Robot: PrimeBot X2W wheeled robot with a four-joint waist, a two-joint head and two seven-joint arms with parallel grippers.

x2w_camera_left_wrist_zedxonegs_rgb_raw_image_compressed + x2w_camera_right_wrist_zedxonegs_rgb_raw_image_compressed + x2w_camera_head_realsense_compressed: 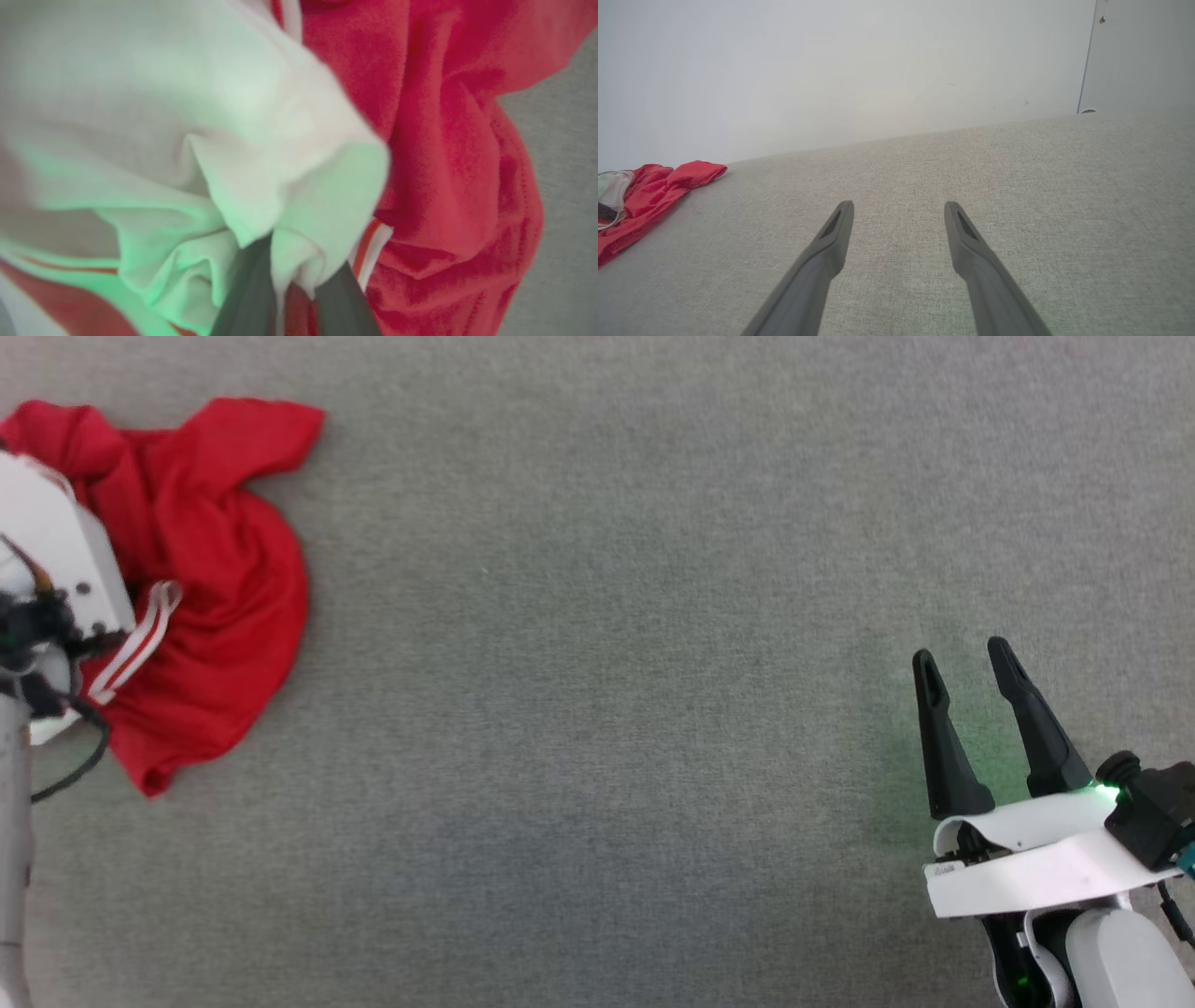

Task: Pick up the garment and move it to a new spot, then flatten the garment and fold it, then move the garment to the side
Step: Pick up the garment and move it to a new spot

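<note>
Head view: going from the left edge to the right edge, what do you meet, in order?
garment, crumpled, with striped trim showing → a long bare stretch of grey fabric surface → right gripper, its two dark fingers apart and pointing up the picture, touching nothing.

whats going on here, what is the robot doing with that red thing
The robot is grabbing the garment, a red piece with white parts lying bunched up at the left of the grey surface. The left gripper is down in it, its fingers pinched on a fold of the white fabric. The right gripper hovers open over bare surface on the right, well apart from the garment. Nothing is flattened or folded yet.
</note>
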